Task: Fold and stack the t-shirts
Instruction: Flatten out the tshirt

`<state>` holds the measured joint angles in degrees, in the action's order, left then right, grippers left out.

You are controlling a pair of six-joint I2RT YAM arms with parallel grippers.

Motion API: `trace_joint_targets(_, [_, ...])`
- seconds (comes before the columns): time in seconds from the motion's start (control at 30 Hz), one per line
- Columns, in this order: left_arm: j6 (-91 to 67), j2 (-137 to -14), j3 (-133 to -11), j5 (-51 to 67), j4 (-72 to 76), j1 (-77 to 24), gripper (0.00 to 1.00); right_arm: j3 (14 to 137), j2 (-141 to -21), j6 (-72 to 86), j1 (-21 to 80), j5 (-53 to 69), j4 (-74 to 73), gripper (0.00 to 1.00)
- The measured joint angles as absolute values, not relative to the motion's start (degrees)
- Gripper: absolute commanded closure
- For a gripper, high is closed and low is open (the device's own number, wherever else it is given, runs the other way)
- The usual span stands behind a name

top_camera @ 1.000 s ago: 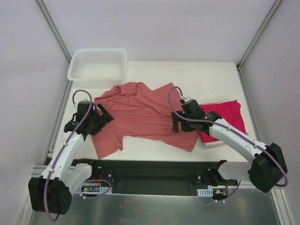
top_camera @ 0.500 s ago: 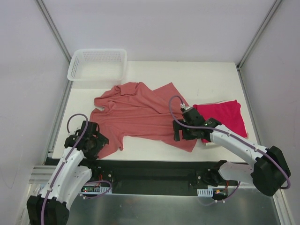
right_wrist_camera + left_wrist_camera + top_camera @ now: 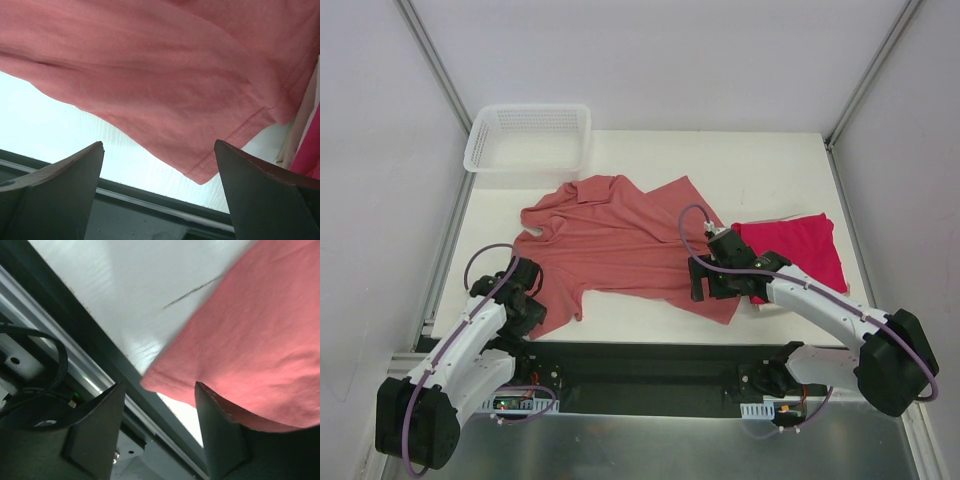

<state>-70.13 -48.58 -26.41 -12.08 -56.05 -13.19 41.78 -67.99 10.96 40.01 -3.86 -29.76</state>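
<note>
A salmon-pink t-shirt [image 3: 620,240] lies spread and rumpled across the middle of the white table [image 3: 770,170]. It is broader across the frame than it is deep, and its bulk slants from upper left to lower right. Its two near corners trail toward the bottom edge of the overhead view.

The left gripper [image 3: 528,300] sits at the lower-left corner. In the left wrist view, the tip of that corner pokes between the two dark fingers [image 3: 95,425], and the cloth passes beneath the right-hand one. The jaws stand apart at a middling width, with a gap showing, so the fabric does not look pinched.

The right gripper [image 3: 698,283] hovers at the shirt's lower-right corner with its jaws spread wide and nothing in them. In the right wrist view, the stitched hem corner lies below and between its fingers, toward the table's front edge.

Each arm is thus nearer its own corner, and the left arm looks the readier to take hold.

A crimson-magenta t-shirt [image 3: 800,250] rests flat at centre right, just beside the pink one's right corner. It appears already folded, so the right arm's grab would need to stay clear of it. A white mesh basket [image 3: 530,135] stands at upper left, well apart from both arms.
</note>
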Motion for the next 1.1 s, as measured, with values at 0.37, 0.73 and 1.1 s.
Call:
trace_joint_targets(0.37, [-72.2,-52.2,-25.1,-14.8,-50.4,-13.2,0.81,41.8,-65.9,10.9,40.0,-5.5,-30.0,0.03])
trace_joint_targets(0.73, [-70.6,-46.7,-24.1,-15.2,-48.2,-13.2,1.0,41.5,-62.5,12.7,40.0,-6.6,-32.9,0.03])
trace_joint_targets(1.1, [-66.2,-31.7,-24.3,-15.9,-46.9,-13.2,1.0,33.9,-59.0,24.6,48.2,-6.2,-36.9,0.03])
